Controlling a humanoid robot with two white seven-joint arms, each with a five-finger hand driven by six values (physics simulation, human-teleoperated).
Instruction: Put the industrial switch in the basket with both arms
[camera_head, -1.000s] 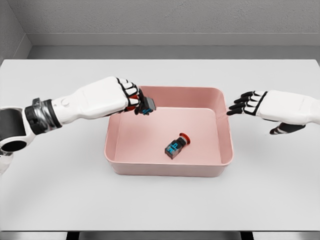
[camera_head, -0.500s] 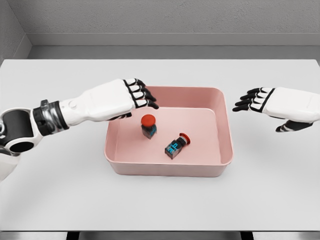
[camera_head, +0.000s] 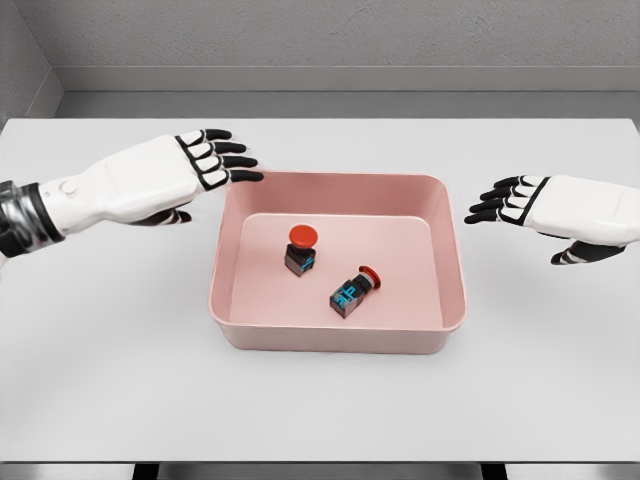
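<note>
- Pink basket (camera_head: 452, 300) at frame centre w/ two switches: one upright (camera_head: 300, 249), one tipped (camera_head: 352, 290).
- Left hand (camera_head: 160, 180) upper left, fingers spread, holding nothing.
- Right hand (camera_head: 555, 212) at right, fingers spread, holding nothing.

Left arm enters from the left edge, white forearm with a dark band at the wrist end near the frame edge. Left hand (camera_head: 180, 175) held flat, palm down, black-tipped fingers (camera_head: 232, 161) spread and pointing right, thumb tucked underneath. Holds nothing.

Right arm enters from the right edge, white forearm level. Right hand (camera_head: 545, 212) also palm down, fingers (camera_head: 490, 203) loosely spread and pointing left, thumb hanging below toward the lower right. Holds nothing.

Both hands sit at roughly the same height, well apart, fingertips facing each other.
</note>
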